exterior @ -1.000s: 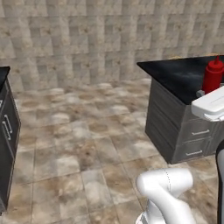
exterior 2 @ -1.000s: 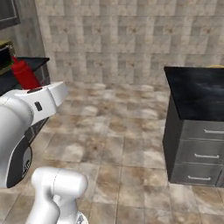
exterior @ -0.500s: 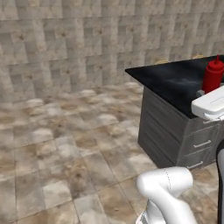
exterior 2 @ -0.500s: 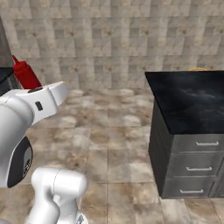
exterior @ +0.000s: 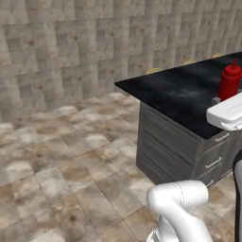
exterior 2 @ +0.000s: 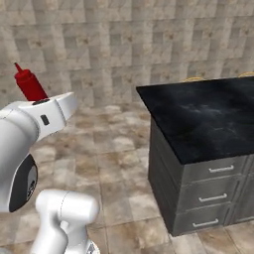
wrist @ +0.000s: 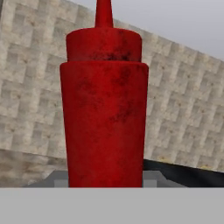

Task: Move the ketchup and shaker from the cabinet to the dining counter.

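Note:
The ketchup (wrist: 104, 109), a slim red squeeze bottle with a nozzle top, stands upright in my gripper (exterior: 221, 100), which is shut on its lower part. From the right base camera the ketchup (exterior 2: 30, 84) rises above the white hand at the left, over the floor. Its red top (exterior: 230, 79) also shows at the right edge, in front of the dining counter (exterior: 175, 90). This black marble-veined dining counter (exterior 2: 208, 114) on grey drawers lies to the right of the arm. The shaker and the cabinet are out of view.
A tiled stone wall (exterior 2: 124, 44) runs behind the counter. Open tiled floor (exterior: 61, 165) spreads to the left and in front. The counter's near corner (exterior: 118, 85) and its drawer fronts (exterior 2: 213, 191) face the base.
The whole scene has slid across both base views as the base drives; the black counter now stands closer and larger. The ketchup stays in the gripper.

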### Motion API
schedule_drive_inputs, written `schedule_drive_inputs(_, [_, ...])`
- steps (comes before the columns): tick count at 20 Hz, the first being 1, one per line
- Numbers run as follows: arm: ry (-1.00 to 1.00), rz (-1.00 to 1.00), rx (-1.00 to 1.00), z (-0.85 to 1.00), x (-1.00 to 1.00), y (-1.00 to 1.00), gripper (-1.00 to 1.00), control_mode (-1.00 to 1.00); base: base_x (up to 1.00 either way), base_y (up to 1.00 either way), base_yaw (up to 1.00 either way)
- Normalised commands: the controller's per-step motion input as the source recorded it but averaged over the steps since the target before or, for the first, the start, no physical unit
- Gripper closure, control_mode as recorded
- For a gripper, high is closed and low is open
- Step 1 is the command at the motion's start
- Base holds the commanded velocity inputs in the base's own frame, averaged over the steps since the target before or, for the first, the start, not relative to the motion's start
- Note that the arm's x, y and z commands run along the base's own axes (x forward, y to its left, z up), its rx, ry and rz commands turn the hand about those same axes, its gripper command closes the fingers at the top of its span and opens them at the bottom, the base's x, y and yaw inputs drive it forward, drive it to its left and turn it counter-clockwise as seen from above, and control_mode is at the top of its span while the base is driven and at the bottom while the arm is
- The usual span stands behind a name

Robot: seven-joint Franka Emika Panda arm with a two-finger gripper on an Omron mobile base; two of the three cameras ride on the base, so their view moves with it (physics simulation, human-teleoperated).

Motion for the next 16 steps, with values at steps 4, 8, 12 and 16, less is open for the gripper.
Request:
schedule_drive_inputs(4, [0.0, 0.0, 0.0, 0.0, 0.0, 0.0, 1.0, 1.0, 0.54, 0.0, -0.4])
schedule_drive_inputs(8, [0.0, 0.0, 0.0, 0.0, 0.0, 0.0, 1.0, 1.0, 0.45, 0.0, -0.43])
schedule_drive_inputs(12, [0.0, 0.0, 0.0, 0.0, 0.0, 0.0, 1.0, 1.0, 0.44, 0.01, -0.44])
schedule_drive_inputs(16, [0.0, 0.0, 0.0, 0.0, 0.0, 0.0, 1.0, 1.0, 0.49, 0.14, -0.43])
